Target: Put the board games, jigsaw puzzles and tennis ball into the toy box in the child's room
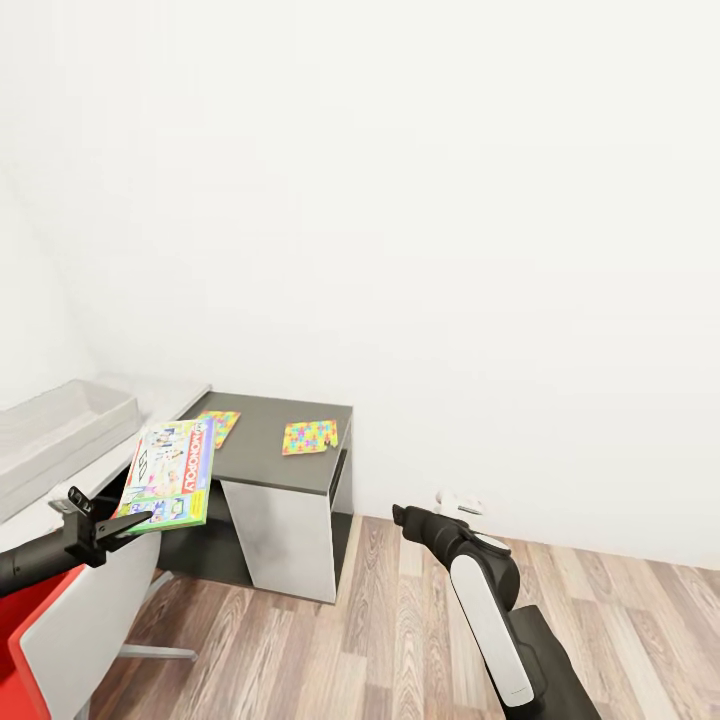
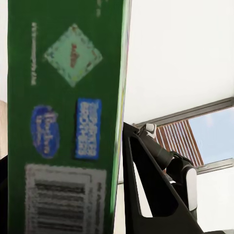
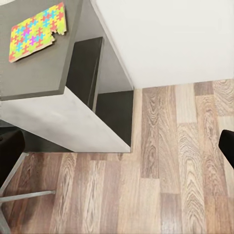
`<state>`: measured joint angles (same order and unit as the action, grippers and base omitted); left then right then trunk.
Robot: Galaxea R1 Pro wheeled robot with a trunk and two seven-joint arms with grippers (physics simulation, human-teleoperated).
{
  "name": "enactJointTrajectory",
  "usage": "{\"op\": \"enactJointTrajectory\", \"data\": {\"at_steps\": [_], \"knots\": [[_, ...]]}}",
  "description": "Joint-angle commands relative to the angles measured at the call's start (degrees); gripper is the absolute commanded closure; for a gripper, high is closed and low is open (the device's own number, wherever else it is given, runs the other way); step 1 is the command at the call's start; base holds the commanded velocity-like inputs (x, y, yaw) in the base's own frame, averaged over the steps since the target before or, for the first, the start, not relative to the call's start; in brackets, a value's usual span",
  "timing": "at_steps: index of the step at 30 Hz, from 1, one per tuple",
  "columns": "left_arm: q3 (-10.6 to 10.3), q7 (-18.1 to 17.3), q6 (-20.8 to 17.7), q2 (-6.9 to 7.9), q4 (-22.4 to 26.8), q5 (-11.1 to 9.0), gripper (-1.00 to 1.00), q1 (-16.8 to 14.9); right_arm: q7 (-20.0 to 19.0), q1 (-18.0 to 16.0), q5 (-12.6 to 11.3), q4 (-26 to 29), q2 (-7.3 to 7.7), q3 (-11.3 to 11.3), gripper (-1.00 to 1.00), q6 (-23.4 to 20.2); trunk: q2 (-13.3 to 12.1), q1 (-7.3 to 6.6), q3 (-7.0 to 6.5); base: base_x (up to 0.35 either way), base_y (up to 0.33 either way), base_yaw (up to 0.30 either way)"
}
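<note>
Clearly the step in hand is carrying 1 board game to the toy box, the pale bin at the far left end of the bench. The left claw is clamped on the game's lower edge, holding it up tilted above the red chair, near the bench's front edge; in the left wrist view the game's green back sits right against one finger. The next move, I judge, calls for swinging the left arm further left and over the box rim, then letting go. 2 puzzles lie flat on the dark grey desk: 1 near its right end, the other partly behind the game. The right claw hangs low over the floor, well apart from everything; whether it is open I cannot tell.
</note>
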<state>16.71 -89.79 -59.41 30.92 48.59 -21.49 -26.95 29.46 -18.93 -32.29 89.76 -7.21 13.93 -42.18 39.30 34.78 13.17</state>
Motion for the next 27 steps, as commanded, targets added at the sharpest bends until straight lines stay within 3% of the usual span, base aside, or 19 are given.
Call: {"op": "enactJointTrajectory", "data": {"at_steps": [1,14,24,27], "knots": [[0.0,-0.2,-0.6,0.02,0.0,0.0,1.00,0.0,0.6,-0.1,-0.6,0.1,0.00,0.0,-1.00,-0.1,-0.3,-0.21,-0.10,0.000,0.000,0.000],[0.0,-0.2,-0.6,0.02,0.0,0.1,1.00,0.0,0.6,-0.1,-0.6,0.1,0.00,0.6,-1.00,-0.1,-5.6,-3.06,-2.43,0.000,0.000,0.070],[0.0,-0.2,-0.6,0.02,0.0,0.1,1.00,0.0,0.7,-0.1,-0.6,0.0,0.00,1.5,-1.00,0.0,-9.6,-5.26,-4.22,0.000,0.000,0.215],[0.0,-0.2,-0.6,0.02,0.0,0.1,1.00,0.0,0.7,-0.1,-0.6,0.0,0.00,1.5,-1.00,0.0,-9.6,-5.26,-4.22,0.000,0.000,0.279]]}}
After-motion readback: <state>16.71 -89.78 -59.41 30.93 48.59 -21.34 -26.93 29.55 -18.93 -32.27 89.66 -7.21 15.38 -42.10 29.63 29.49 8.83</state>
